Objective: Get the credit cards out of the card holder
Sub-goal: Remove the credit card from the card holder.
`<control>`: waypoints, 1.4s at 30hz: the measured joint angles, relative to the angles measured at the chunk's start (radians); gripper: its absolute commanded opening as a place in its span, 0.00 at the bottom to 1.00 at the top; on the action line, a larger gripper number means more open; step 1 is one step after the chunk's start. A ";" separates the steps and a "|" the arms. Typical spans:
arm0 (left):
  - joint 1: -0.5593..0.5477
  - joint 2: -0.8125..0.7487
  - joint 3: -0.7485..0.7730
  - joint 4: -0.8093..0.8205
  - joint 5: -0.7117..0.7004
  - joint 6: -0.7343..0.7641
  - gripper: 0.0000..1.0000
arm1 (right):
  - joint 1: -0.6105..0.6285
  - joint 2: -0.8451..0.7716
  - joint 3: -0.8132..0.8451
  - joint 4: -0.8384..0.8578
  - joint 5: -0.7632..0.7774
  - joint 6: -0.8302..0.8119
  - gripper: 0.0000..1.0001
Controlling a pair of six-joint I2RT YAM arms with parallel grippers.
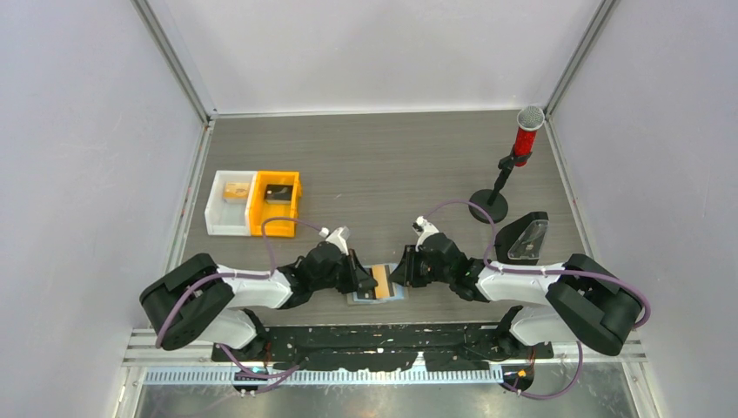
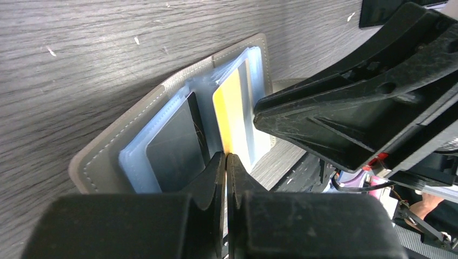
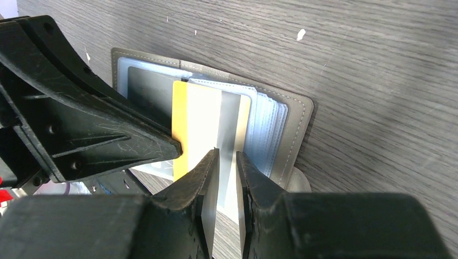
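While the left end effector (image 2: 227,162) pinches a yellow card (image 3: 186,127) and the right end effector (image 3: 226,162) narrowly clamps a sleeve, the card holder (image 3: 294,116) may lift off the bench (image 3: 378,81)

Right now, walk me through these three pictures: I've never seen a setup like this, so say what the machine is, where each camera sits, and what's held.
Two robot arms share a grey table. One picture looks down from above; the other two come from cameras on each wrist. Between the arms lies an open card holder. The left gripper is pinched shut on the edge of a yellow-striped card; the right gripper grips the same card's other side. Further back stand white and orange bins, a microphone and a black stand.
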 measured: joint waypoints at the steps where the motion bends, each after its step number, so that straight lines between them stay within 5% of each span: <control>1: 0.000 -0.007 0.000 -0.003 0.000 -0.002 0.00 | 0.000 0.000 -0.001 0.000 0.001 0.000 0.26; 18: 0.002 -0.312 -0.014 -0.254 -0.034 0.007 0.00 | -0.007 -0.095 -0.002 -0.134 0.044 -0.016 0.27; 24: 0.002 -0.449 -0.010 -0.389 -0.070 0.031 0.00 | -0.008 -0.156 0.006 -0.217 0.056 -0.085 0.35; 36: 0.002 -0.598 0.114 -0.660 -0.127 0.060 0.00 | -0.008 -0.233 0.223 -0.307 0.037 -0.502 0.39; 42: 0.002 -0.649 0.154 -0.729 -0.138 0.024 0.00 | 0.004 -0.393 0.116 -0.088 -0.049 -0.830 0.46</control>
